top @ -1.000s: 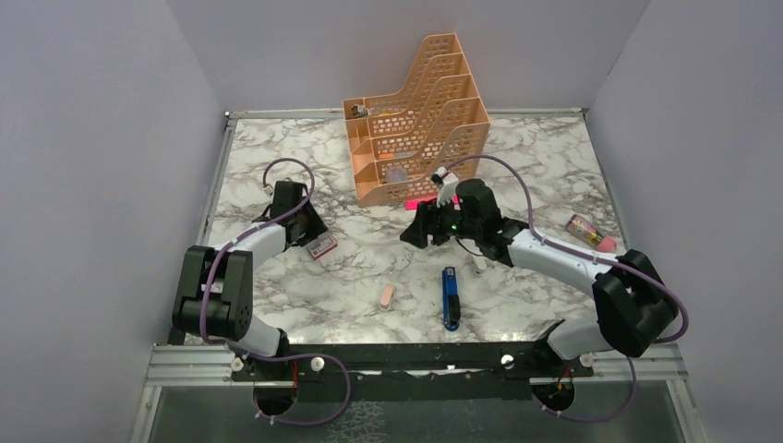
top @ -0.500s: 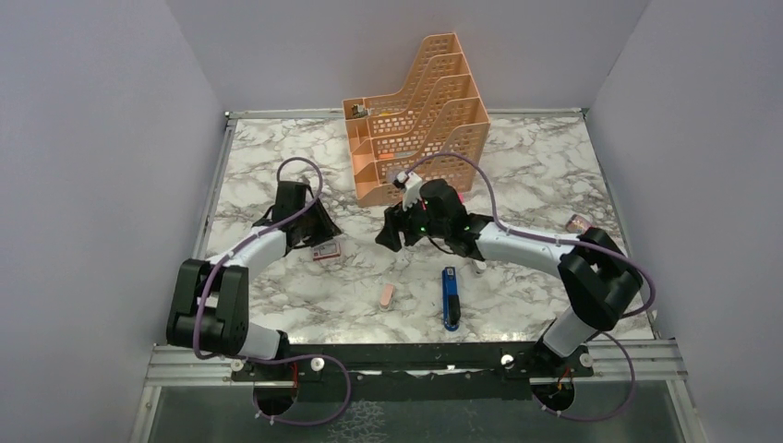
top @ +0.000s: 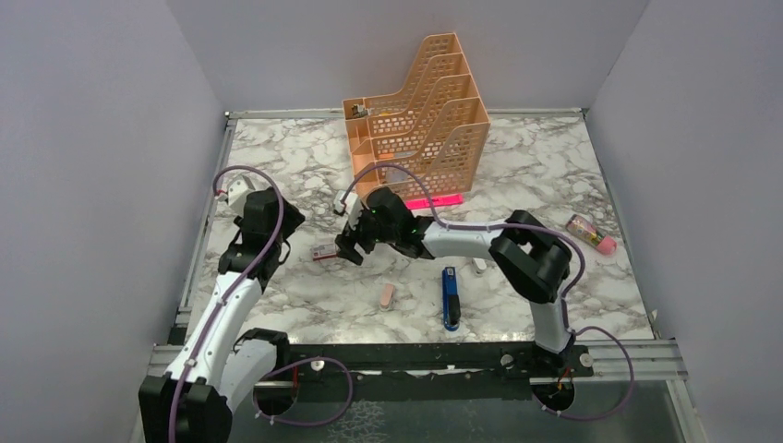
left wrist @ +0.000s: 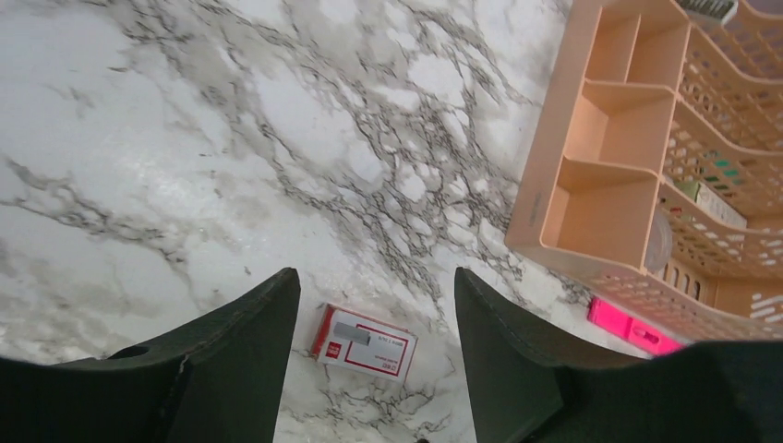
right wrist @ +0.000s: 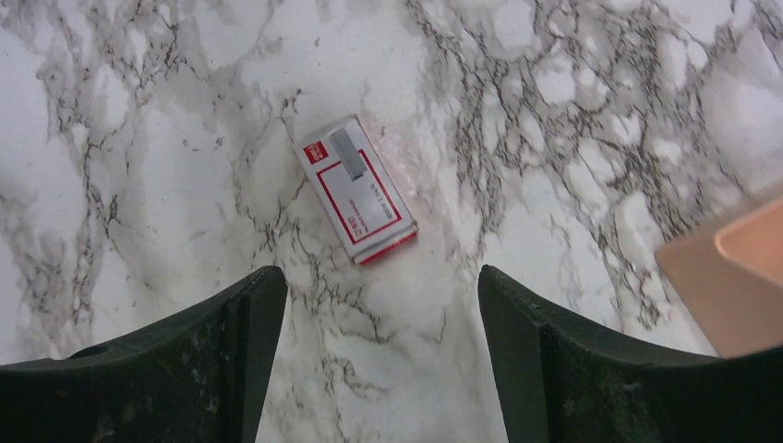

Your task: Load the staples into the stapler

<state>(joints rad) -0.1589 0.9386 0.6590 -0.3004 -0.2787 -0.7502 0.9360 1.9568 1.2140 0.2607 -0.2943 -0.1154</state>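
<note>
The staples box (top: 324,252), white with a red label, lies closed and flat on the marble table; no inner tray shows. It also shows in the left wrist view (left wrist: 363,342) and the right wrist view (right wrist: 357,189). My right gripper (top: 350,249) is open and empty just right of the box; in its own view (right wrist: 379,295) the box lies just ahead of the fingertips. My left gripper (top: 277,242) is open and empty, to the left of the box; in its view (left wrist: 374,295) the box lies between the jaws, below them. The blue stapler (top: 450,297) lies near the front, right of centre.
A peach-orange file organiser (top: 415,120) stands at the back, seen also in the left wrist view (left wrist: 665,157). A bright-pink bar (top: 434,201) lies at its foot. A peach-pink oblong piece (top: 387,295) lies left of the stapler. A small pink-ended object (top: 591,233) lies far right.
My right gripper has swept left from the organiser's foot to beside the staples box. My left arm has drawn back to the left, away from the box. The box has hardly moved.
</note>
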